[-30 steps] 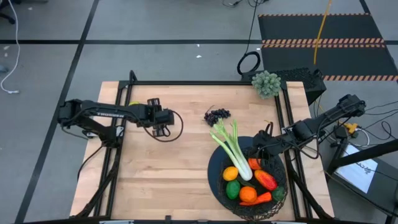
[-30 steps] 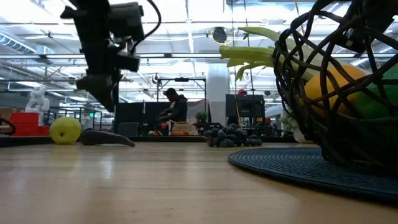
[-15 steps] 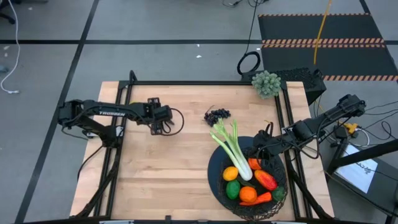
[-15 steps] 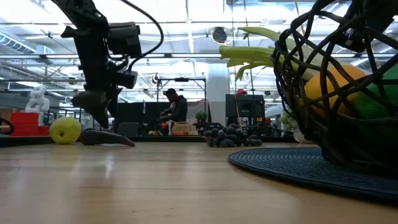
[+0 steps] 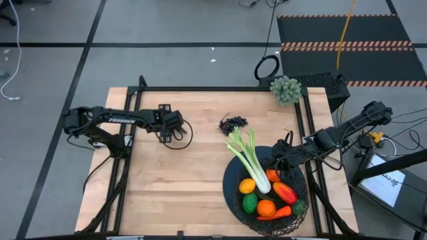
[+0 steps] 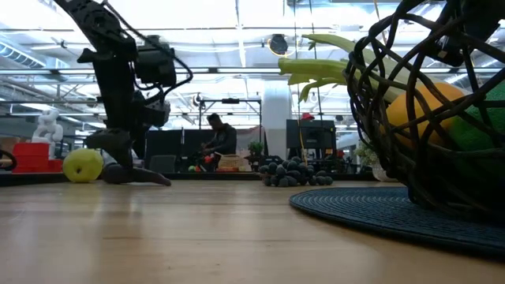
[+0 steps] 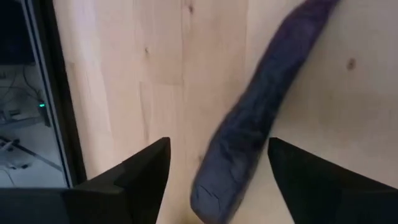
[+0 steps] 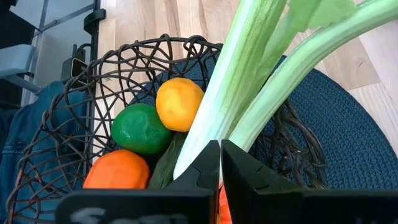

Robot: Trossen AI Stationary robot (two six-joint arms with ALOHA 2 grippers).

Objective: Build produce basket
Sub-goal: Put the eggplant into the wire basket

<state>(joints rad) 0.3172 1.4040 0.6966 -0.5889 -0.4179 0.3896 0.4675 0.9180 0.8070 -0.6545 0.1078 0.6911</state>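
- Over the table's far left part, the left gripper [image 7: 214, 168] hangs low with its fingers [image 7: 140, 171] spread wide, the purple eggplant [image 7: 261, 118] lying on the bare wood between them, ungrasped.
- Beside the eggplant [image 6: 134, 175] sits a yellow-green apple [image 6: 83, 166], near the table's left edge.
- At the right side, the right gripper [image 8: 220, 163] rests at the basket [image 8: 74, 93], its fingers pressed together against the celery stalk [image 8: 249, 81]; I cannot tell whether they pinch it.
- Inside the basket [image 5: 297, 223] lie a lemon, lime [image 8: 140, 129], orange [image 8: 118, 171], mango and carrot.
- Dark grapes [image 5: 233, 123] sit on the wood just beyond the celery's leafy end.
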